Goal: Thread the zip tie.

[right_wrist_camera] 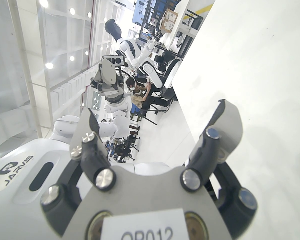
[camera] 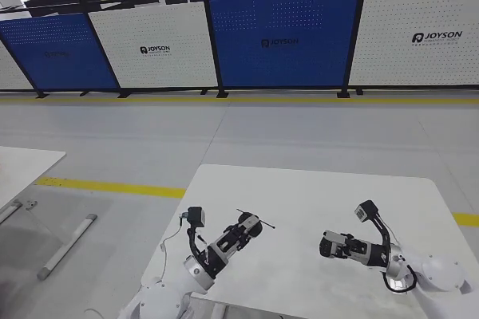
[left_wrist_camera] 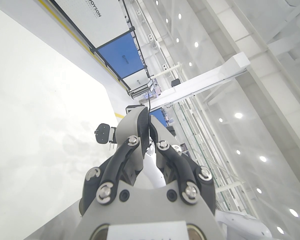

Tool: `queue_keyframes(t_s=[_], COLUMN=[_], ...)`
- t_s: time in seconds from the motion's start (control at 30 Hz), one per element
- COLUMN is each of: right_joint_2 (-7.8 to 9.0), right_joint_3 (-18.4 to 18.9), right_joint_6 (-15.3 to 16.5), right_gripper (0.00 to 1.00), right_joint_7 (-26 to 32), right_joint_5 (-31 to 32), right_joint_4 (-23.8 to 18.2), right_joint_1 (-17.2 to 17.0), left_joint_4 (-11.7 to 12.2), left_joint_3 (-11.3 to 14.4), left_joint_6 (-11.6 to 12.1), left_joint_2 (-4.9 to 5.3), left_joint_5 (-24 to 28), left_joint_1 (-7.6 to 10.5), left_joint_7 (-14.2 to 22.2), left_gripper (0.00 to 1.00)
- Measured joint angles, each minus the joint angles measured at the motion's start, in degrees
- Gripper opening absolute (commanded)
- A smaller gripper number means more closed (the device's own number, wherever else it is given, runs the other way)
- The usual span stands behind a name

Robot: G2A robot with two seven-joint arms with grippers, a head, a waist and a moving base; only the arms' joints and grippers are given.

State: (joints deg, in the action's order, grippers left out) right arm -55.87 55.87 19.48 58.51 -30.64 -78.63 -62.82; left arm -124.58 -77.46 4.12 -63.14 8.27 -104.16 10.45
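A thin black zip tie (camera: 267, 224) is pinched in my left gripper (camera: 251, 226), which hovers over the left half of the white table (camera: 303, 191). In the left wrist view the fingers are pressed together at the left gripper (left_wrist_camera: 147, 117), and the zip tie (left_wrist_camera: 149, 102) sticks out past the tips as a short black strand. My right gripper (camera: 327, 245) sits over the right half of the table, facing the left one with a gap between them. In its own view the right gripper (right_wrist_camera: 156, 112) is open with nothing between the fingers.
The table's near edge lies close under both arms, and its far edge borders a grey floor with a yellow line (camera: 104, 187). A second white table (camera: 16, 163) stands at the left. Blue and white pegboard panels (camera: 279, 44) line the back.
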Motion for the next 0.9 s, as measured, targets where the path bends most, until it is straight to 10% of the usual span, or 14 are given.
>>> queue_keyframes(t_s=[0.3,0.67,0.9], right_joint_2=[0.0,0.0,0.0], right_joint_3=[0.0,0.0,0.0], right_joint_6=[0.0,0.0,0.0], right_gripper=[1.0,1.0,1.0], right_joint_7=[0.0,0.0,0.0], right_joint_5=[0.0,0.0,0.0], right_joint_4=[0.0,0.0,0.0], right_joint_1=[0.0,0.0,0.0], left_joint_4=[0.2,-10.2,-9.1], left_joint_3=[0.6,-5.4,-6.2], left_joint_6=[1.0,10.1,6.8], left_joint_2=[-0.22,-0.36,-0.32], left_joint_5=[0.2,5.6,2.0], left_joint_1=[0.96,-3.31,-4.63], left_joint_7=[-1.2,-3.0,-1.8], left_gripper=[0.0,0.0,0.0])
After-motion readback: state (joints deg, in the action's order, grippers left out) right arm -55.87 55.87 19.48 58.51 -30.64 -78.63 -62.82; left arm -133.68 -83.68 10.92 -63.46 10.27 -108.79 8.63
